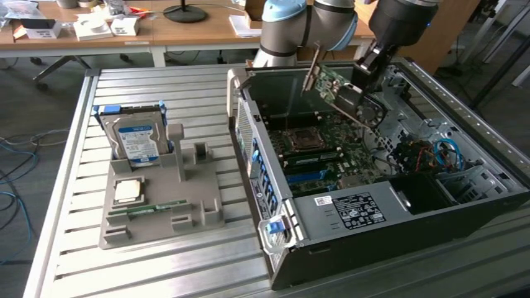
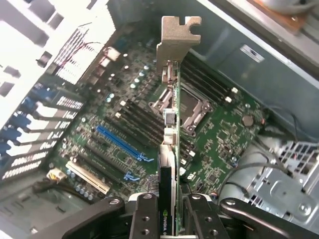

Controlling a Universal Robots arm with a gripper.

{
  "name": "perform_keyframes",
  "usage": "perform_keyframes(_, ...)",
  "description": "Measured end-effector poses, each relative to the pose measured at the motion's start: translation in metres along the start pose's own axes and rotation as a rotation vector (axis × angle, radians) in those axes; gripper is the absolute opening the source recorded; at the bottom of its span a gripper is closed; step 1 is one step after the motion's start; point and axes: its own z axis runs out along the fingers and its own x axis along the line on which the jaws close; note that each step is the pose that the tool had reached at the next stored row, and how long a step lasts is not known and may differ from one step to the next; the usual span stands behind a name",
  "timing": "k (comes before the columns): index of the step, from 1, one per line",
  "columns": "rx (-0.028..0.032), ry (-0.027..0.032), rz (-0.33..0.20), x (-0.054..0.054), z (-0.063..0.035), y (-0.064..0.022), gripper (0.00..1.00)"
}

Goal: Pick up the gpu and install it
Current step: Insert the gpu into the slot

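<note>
**Gripper holds gpu above open computer case**

Gripper fingers are closed on the two faces of the gpu and clamp the card edge-on at its dark end. The pale metal bracket is at the opposite end, pointing away from the gripper. In the wrist view the card hangs over the motherboard, clear of it. The CPU socket lies beyond the card, and the blue expansion slot is nearby on the board.

In the exterior view the gpu is tilted in the air above the far end of the computer case. The case lies open on its side along the edge of the slatted metal surface at the exterior view's right. Toward the opposite edge, a grey fixture carries three parts:

- an upright hard drive
- a processor
- a memory stick
</note>
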Motion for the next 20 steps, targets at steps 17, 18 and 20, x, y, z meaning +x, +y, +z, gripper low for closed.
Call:
perform_keyframes(17, -0.0059, 0.0298, -0.308, 0.0, 0.0017, -0.0002, 0.26)
perform_keyframes(18, -0.0063, 0.0316, -0.326, 0.0, 0.0018, -0.0002, 0.26)
perform_keyframes(20, -0.007, 0.0351, -0.362, 0.0, 0.002, -0.0002, 0.26)
